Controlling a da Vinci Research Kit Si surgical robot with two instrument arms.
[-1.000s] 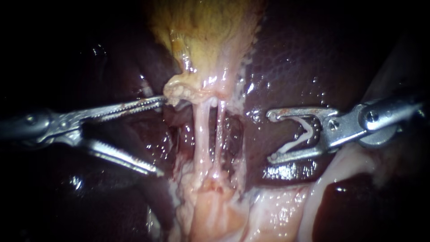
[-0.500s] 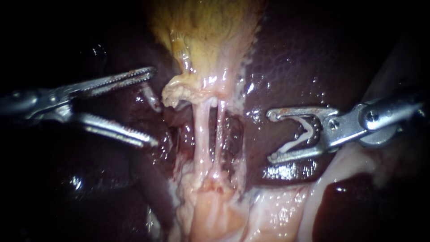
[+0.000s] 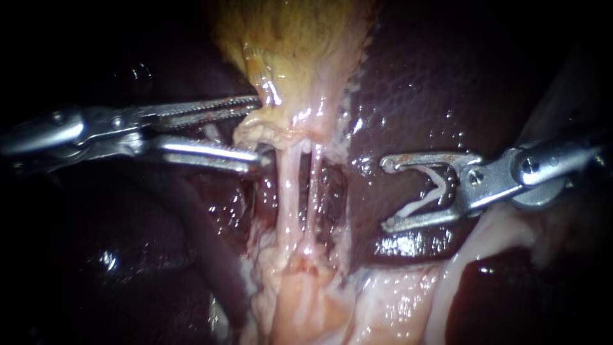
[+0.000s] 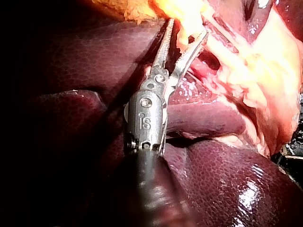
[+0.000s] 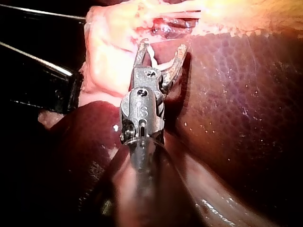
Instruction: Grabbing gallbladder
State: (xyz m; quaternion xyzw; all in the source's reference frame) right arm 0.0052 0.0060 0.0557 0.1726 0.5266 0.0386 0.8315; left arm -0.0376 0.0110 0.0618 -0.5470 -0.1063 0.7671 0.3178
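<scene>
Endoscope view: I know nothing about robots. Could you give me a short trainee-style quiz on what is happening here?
1. Choose one: the pincer of the left instrument is open around a) the liver, b) the gallbladder, c) a tube.
2. True or false: the right instrument touches the two tubes.
3. Fill in: the right pincer carries a white ____.
Key: 1 b; 2 false, it is apart from them, over the liver; 3 clip.

Close endoscope and both wrist cameras share gallbladder (image 3: 294, 45).
</scene>
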